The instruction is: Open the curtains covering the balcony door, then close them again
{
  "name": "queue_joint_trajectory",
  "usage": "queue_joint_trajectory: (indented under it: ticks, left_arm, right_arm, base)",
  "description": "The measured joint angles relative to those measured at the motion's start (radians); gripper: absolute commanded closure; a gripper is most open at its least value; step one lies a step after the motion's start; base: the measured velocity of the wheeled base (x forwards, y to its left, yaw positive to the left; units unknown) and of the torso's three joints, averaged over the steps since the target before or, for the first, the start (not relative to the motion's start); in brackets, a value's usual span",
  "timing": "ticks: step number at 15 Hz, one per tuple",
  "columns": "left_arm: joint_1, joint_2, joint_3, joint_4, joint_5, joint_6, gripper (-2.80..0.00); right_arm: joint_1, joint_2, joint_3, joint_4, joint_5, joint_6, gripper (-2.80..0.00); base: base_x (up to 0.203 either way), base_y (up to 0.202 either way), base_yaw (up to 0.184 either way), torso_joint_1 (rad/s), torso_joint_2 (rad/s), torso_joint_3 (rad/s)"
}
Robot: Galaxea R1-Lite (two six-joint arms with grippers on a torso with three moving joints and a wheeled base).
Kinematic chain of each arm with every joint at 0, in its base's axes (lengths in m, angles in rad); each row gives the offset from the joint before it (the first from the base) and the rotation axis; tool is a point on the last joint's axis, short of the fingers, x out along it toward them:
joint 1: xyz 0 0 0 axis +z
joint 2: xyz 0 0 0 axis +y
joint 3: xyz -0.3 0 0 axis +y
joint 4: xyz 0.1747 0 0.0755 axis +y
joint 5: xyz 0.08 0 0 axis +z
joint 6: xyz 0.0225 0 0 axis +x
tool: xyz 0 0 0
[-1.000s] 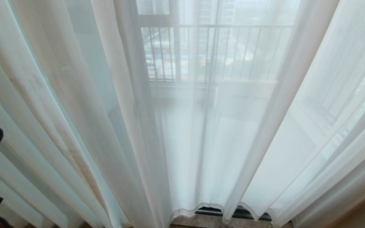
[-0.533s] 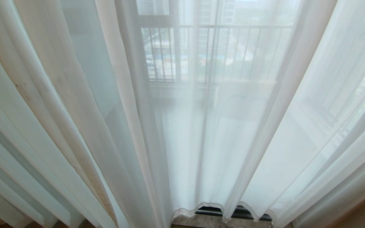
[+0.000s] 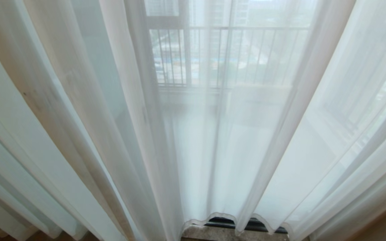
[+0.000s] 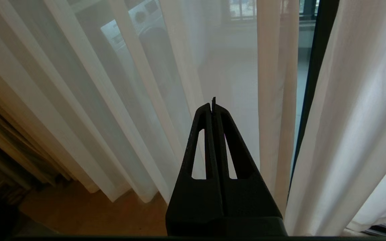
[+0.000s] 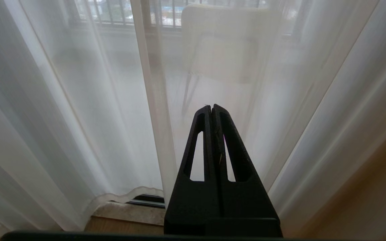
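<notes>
Sheer white curtains (image 3: 193, 134) hang drawn across the balcony door (image 4: 313, 83), covering all but a narrow strip of it. Whether they have been opened once cannot be told. Left pincer (image 4: 212, 103) and right pincer (image 5: 211, 108) are both pressed shut, empty, pointing at the fabric.

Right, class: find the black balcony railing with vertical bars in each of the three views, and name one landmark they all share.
Head view: the black vertical-bar balcony railing sits at upper centre, behind the sheer white pleated curtains.
Left wrist view: a small piece at the top edge, right of centre, behind the fabric.
Right wrist view: a strip along the top edge, behind the fabric.
Shared landmark: the curtains.
</notes>
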Motion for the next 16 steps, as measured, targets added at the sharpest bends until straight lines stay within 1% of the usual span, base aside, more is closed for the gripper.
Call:
queue_joint_trajectory:
  ticks: [3,5,6,7,9,10,11,14,15,16]
  left_arm:
    - [0.054,0.000,0.000,0.008,-0.006,-0.004,0.00]
    - [0.065,0.000,0.000,0.015,-0.005,-0.019,0.00]
    - [0.060,0.000,0.000,-0.008,-0.005,-0.026,0.00]
    - [0.039,0.001,0.000,-0.024,-0.002,-0.031,0.00]
    - [-0.042,-0.002,0.000,-0.035,0.015,-0.045,0.00]
    - [-0.071,-0.011,0.000,-0.026,0.022,-0.049,0.00]
    - [-0.077,-0.032,0.000,-0.004,0.021,-0.050,0.00]
    - [-0.058,-0.096,0.000,0.098,0.013,-0.047,0.00]
    - [-0.058,-0.128,0.000,0.121,-0.003,-0.041,0.00]
    - [-0.058,-0.166,-0.002,0.148,-0.046,-0.036,0.00]
  right_arm:
    - [0.000,0.000,0.000,0.000,0.000,0.000,0.00]
    - [0.000,0.000,0.000,0.000,0.000,0.000,0.00]
    - [-0.001,0.000,0.000,0.000,0.000,0.000,0.00]
    - [0.000,0.000,0.000,0.000,0.000,0.000,0.00]
    - [0.000,0.000,0.000,0.000,0.000,0.000,0.00]
    - [-0.001,0.000,0.000,0.000,0.000,0.000,0.00]
    - [0.000,0.000,0.000,0.000,0.000,0.000,0.00]
    - [0.000,0.000,0.000,0.000,0.000,0.000,0.00]
    - [0.000,0.000,0.000,0.000,0.000,0.000,0.00]
    - [0.000,0.000,0.000,0.000,0.000,0.000,0.00]
  base:
    - [0.000,0.000,0.000,0.000,0.00,0.000]
    - [0.000,0.000,0.000,0.000,0.00,0.000]
    - [0.000,0.000,0.000,0.000,0.00,0.000]
    - [0.000,0.000,0.000,0.000,0.00,0.000]
    - [0.000,0.000,0.000,0.000,0.00,0.000]
    - [0.000,0.000,0.000,0.000,0.00,0.000]
    - [0.000,0.000,0.000,0.000,0.00,0.000]
    - [0.000,0.000,0.000,0.000,0.00,0.000]
    - [0.000,0.000,0.000,0.000,0.00,0.000]
    - [0.000,0.000,0.000,0.000,0.00,0.000]
